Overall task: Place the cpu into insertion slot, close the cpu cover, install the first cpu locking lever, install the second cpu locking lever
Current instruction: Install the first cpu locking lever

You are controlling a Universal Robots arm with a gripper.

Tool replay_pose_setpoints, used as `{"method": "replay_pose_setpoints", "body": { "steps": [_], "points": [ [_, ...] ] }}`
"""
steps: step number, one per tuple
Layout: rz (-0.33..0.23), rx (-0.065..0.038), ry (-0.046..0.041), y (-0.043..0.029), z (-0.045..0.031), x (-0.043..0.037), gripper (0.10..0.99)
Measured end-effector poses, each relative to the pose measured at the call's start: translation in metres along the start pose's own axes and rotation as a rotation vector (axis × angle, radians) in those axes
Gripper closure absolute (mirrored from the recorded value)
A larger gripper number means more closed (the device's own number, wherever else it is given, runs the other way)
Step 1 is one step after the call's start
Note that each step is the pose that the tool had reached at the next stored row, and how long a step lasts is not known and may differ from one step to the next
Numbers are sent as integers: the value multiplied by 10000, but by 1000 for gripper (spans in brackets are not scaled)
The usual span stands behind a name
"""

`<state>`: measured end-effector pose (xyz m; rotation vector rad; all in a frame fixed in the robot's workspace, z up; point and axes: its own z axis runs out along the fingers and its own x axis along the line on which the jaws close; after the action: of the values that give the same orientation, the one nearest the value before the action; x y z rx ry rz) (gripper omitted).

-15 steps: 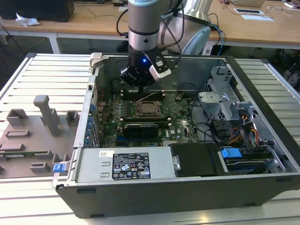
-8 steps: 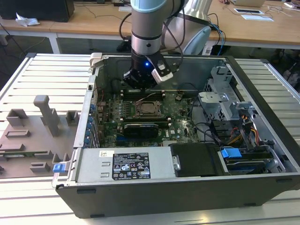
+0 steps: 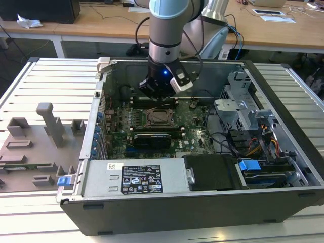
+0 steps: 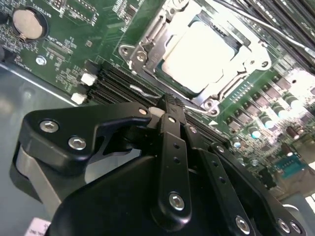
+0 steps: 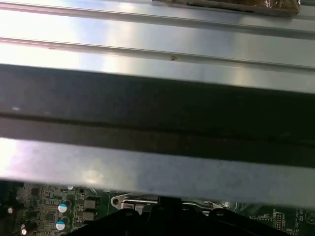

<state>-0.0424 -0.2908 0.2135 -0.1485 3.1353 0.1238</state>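
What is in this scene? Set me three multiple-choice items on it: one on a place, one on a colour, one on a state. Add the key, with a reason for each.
1. Where is the flat square cpu with the dull silver-grey metal top?
A. lying loose outside the computer
B. in the square black-framed insertion slot
C. on top of a drive bay

2. What colour is the motherboard around that slot?
A. green
B. red
C. white

3. How does the thin silver-grey metal cpu cover lie?
A. standing upright
B. taken off and set aside
C. down flat, framing the cpu

Key: 1 B, the second wrist view shows the cpu seated in the slot; 2 A, the board is green in that view and in the exterior view; 3 C, the cpu top shows through the cover's window.
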Motion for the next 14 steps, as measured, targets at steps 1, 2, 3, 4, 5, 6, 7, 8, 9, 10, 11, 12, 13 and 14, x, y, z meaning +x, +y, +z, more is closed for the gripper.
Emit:
{"method": "replay_pose_setpoints", "body": {
  "steps": [1, 2, 3, 4, 5, 6, 7, 8, 9, 10, 11, 12, 13, 14],
  "points": [
    [1, 0, 2, -4, 15, -25, 980],
    [1, 0, 2, -5, 21, -34, 980],
    [1, 0, 2, -7, 28, -44, 980],
    [3, 0, 2, -9, 43, -60, 980],
    [2, 0, 2, -11, 51, -72, 980],
    [3, 0, 2, -13, 58, -85, 980],
    [3, -1, 1, -13, 61, -91, 980],
    [4, 0, 3, -14, 65, -98, 980],
    [4, 0, 2, -16, 68, -105, 980],
    [5, 1, 2, -17, 70, -111, 980],
    [6, 0, 2, -18, 73, -116, 980],
    [7, 0, 2, -20, 75, -120, 980],
    [10, 0, 2, -22, 78, -128, 980],
    [11, 1, 1, -24, 81, -132, 980]
  ]
}}
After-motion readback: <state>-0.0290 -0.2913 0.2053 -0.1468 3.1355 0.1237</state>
